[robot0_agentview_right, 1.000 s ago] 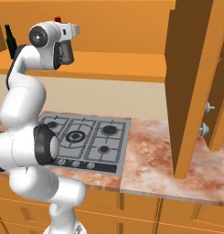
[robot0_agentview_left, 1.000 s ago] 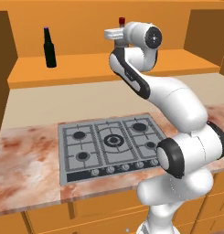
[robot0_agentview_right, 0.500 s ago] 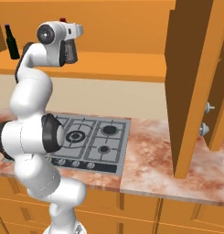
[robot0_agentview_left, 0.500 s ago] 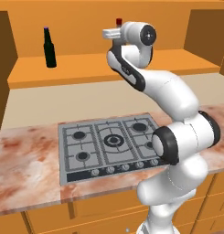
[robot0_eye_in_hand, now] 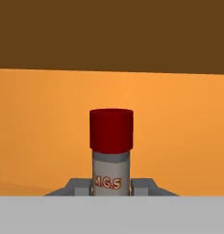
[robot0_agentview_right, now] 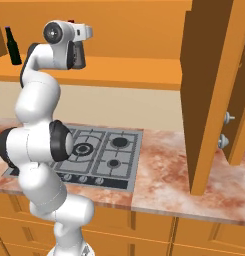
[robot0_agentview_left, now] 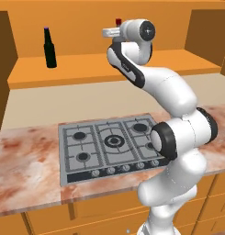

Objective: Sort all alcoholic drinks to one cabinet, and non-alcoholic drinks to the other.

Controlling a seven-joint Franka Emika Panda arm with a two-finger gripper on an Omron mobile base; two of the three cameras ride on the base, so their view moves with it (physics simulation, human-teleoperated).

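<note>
A grey bottle with a red cap [robot0_eye_in_hand: 111,151] stands upright between my fingertips, and my gripper [robot0_eye_in_hand: 112,185] is shut on its body. From the left base view only its red cap [robot0_agentview_left: 118,21] shows above my white hand [robot0_agentview_left: 112,32]; the same red cap [robot0_agentview_right: 71,21] peeks over the hand in the right base view. The hand is raised in front of the orange cabinet's shelf [robot0_agentview_left: 86,73]. A slim dark beer bottle with a purple cap [robot0_agentview_left: 50,47] stands upright on that shelf, well to the left of the hand, and appears again as the beer bottle [robot0_agentview_right: 13,46].
Below lies a marble counter [robot0_agentview_left: 26,174] with a gas cooktop [robot0_agentview_left: 109,147]. An open cabinet door [robot0_agentview_right: 209,95] juts out on the right, with knobs [robot0_agentview_right: 226,129] behind it. Drawers [robot0_agentview_right: 159,232] run under the counter.
My arm's upper links have swung round and the hand has shifted slightly forward towards the cabinet, the grey bottle still gripped. The beer bottle has not moved.
</note>
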